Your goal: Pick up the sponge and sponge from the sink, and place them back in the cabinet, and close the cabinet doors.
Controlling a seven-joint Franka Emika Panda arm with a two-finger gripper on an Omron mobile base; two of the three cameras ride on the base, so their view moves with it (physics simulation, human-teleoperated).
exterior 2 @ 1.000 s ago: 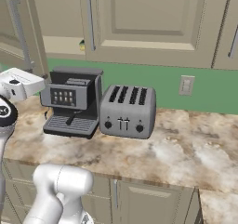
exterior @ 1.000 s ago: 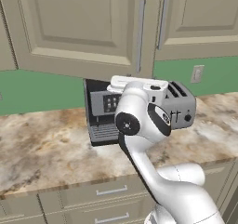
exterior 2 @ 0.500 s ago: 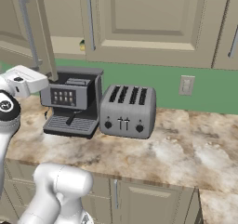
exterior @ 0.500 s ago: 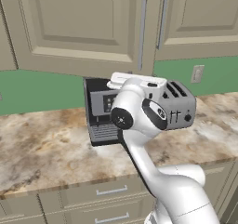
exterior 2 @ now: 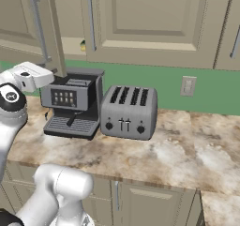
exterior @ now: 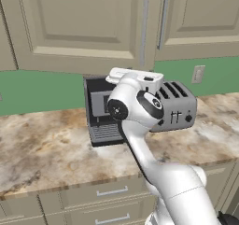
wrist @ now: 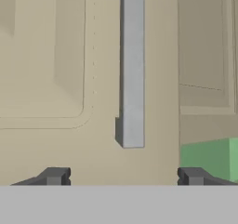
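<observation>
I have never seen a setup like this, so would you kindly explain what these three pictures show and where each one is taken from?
These are rendered pictures of a simulated kitchen. The white jointed machine is a robot arm on a driving base. Two cameras ride on that base, behind the arm to its left and right, looking over a marble counter that carries a coffee machine and a grey toaster. The third camera sits on the hand: its gripper is open and holds nothing, with a cabinet door and its silver bar handle ahead. In the right base view, one door stands swung open.
</observation>
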